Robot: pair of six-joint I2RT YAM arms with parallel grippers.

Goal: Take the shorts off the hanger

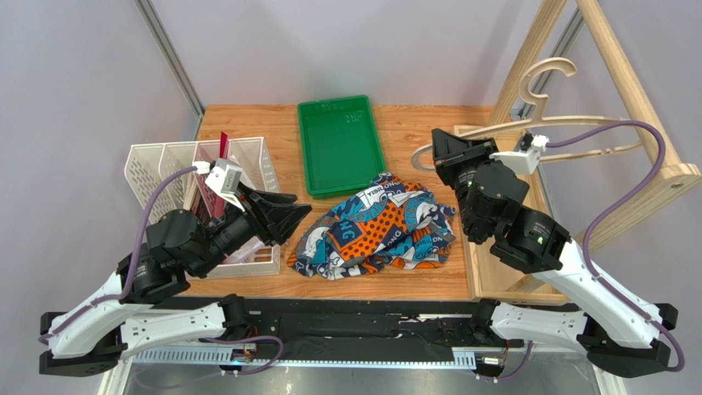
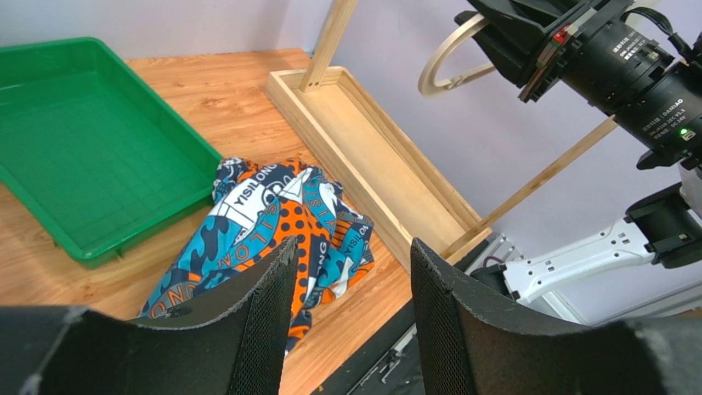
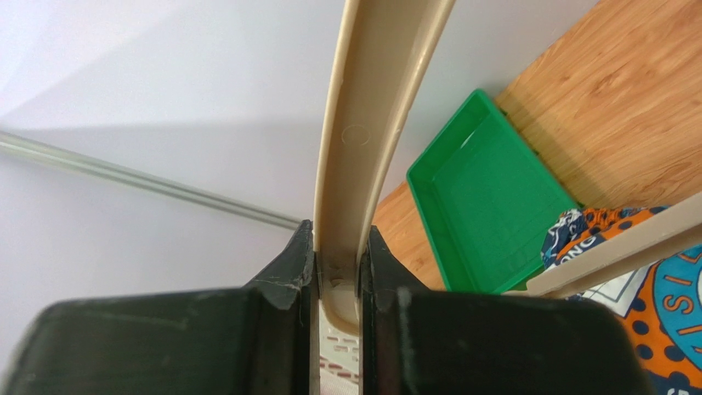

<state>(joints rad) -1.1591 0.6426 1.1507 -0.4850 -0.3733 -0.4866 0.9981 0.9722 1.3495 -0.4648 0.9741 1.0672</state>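
The shorts [image 1: 375, 226] lay crumpled on the surface [image 1: 412, 123] beside the green tray [image 1: 340, 144], free of the hanger [image 3: 362, 123] that my right tool [image 3: 338, 247] clamped, while my left tool [image 2: 354, 251] stood apart and empty, so I judged that only putting the hanger away remained.

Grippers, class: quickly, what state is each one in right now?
Left gripper: open, holding nothing.
Right gripper: shut on the thin light-wood clothes hanger.
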